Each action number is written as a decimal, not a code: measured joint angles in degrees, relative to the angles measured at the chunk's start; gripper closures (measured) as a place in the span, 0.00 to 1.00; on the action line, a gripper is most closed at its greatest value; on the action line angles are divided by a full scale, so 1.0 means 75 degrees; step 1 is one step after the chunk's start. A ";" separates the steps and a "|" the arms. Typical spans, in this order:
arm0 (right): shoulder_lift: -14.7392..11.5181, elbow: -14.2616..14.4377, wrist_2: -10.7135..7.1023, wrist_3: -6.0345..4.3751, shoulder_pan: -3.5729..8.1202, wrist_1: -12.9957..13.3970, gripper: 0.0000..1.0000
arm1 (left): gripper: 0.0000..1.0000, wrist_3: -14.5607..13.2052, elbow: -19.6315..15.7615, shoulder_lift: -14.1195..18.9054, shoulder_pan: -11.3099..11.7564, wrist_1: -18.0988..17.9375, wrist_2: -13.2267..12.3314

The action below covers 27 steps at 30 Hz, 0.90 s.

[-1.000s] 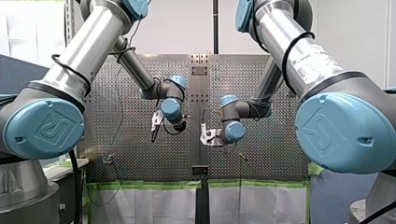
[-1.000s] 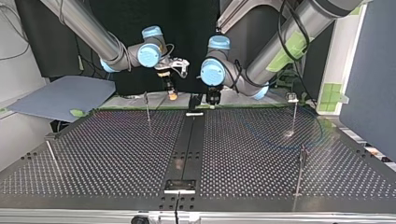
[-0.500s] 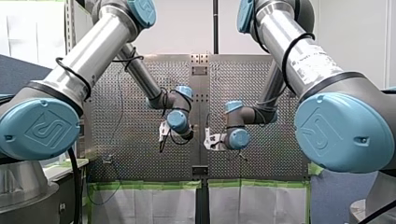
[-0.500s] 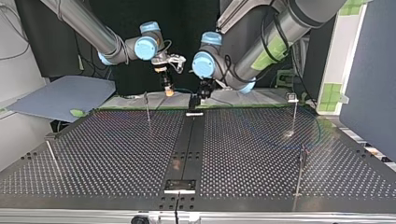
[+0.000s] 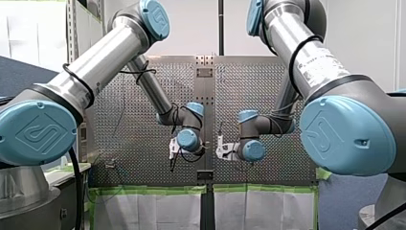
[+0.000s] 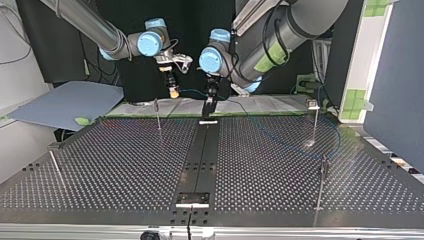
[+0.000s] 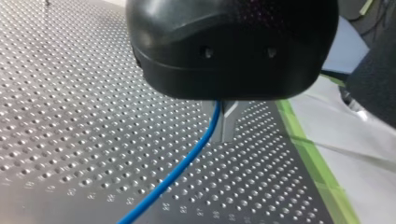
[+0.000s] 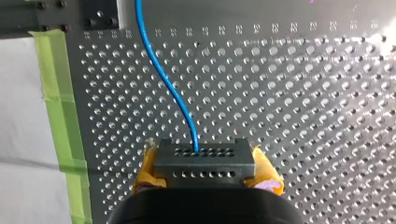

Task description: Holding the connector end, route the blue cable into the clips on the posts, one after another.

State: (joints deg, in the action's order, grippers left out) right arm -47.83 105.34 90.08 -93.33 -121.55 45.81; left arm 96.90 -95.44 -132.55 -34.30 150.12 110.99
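Thin blue cable (image 8: 180, 100) — curving out of a perforated grey connector (image 8: 204, 161).

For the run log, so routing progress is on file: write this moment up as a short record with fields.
right tool: shut, yellow pads clamped on the connector
connector: dark block with rows of holes; the cable leaves its face
blue cable: runs from the connector across to the left tool, then down toward the table
left tool: black, at the cable; grip cannot be told
posts: four thin ones standing on the table
progress: cable seen in no clip; routing not yet begun, as far as shown
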 joint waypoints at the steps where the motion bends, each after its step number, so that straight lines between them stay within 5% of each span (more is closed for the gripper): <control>1: 0.0003 0.0027 -0.0005 -0.0002 0.0022 0.0061 1.00 | 1.00 0.0007 0.0000 -0.0019 -0.0026 -0.0079 0.0033; 8: 0.0127 0.0173 -0.0065 -0.0004 0.0173 0.0465 1.00 | 1.00 -0.0010 -0.0003 -0.0322 -0.0153 -0.0434 0.0093; 27: 0.1299 0.0328 -0.0191 0.0030 0.0475 0.1460 1.00 | 1.00 0.0138 -0.0004 -0.0765 -0.0392 -0.1213 0.0117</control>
State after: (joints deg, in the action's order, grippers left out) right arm -38.09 107.80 88.65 -93.10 -117.99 56.76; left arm 97.93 -95.47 -138.29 -37.24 141.02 111.87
